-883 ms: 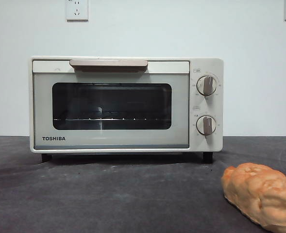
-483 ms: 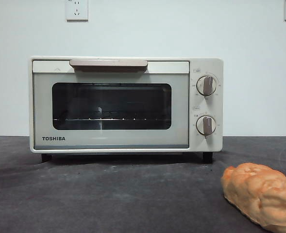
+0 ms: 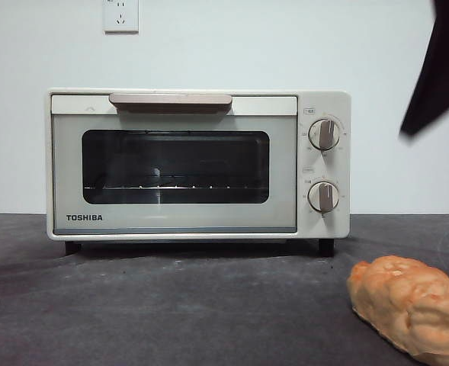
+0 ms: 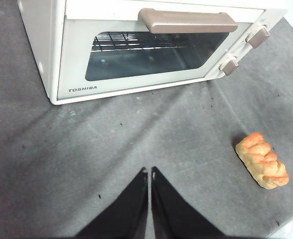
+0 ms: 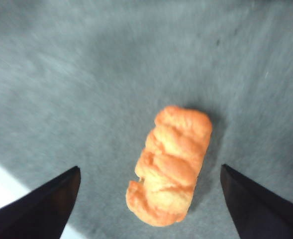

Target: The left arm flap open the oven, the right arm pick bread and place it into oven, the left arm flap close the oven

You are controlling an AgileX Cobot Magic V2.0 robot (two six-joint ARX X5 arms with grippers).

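1. Bread [image 5: 171, 164] lies on the bench [image 4: 136, 139], off the oven's [image 3: 197, 164] knob side, well apart from it.
2. Oven door closed.
3. My right pincer [image 5: 148, 191] spread wide above the bread, not touching; view blurry, height unclear.
4. My left pincer [image 4: 149, 173] pressed together, empty, facing the oven.
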